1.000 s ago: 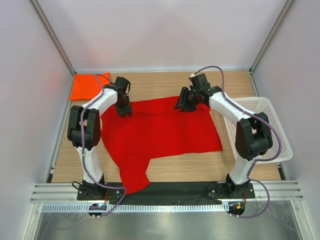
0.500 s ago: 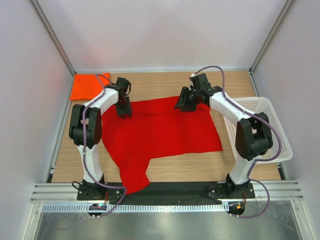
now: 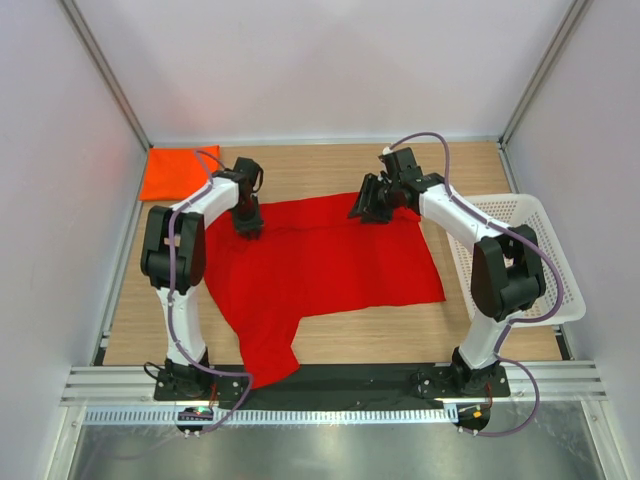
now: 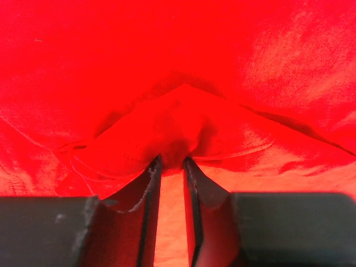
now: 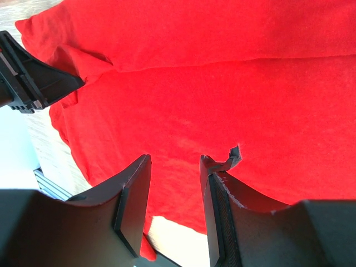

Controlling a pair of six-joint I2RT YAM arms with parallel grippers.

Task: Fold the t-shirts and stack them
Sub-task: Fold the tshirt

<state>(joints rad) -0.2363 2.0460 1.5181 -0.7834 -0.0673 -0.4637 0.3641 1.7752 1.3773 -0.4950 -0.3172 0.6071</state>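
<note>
The red t-shirt (image 3: 320,265) lies spread across the middle of the table, with one sleeve hanging toward the near edge. The orange t-shirt (image 3: 175,172) sits folded at the back left corner. My left gripper (image 3: 250,228) is down on the red shirt's back left part. In the left wrist view its jaws (image 4: 171,161) stand narrow, with a raised fold of red cloth (image 4: 167,128) pinched at their tips. My right gripper (image 3: 365,212) hovers over the shirt's back right edge. It is open (image 5: 175,158), with only red cloth (image 5: 222,83) below it.
A white mesh basket (image 3: 545,300) stands at the right edge of the table beside the right arm. Bare wood shows behind the red shirt and along the near edge. White walls close in the left, back and right sides.
The left gripper's jaws have narrowed onto the cloth fold, and the left arm's elbow has shifted slightly. The right arm and both shirts stay where they were.
</note>
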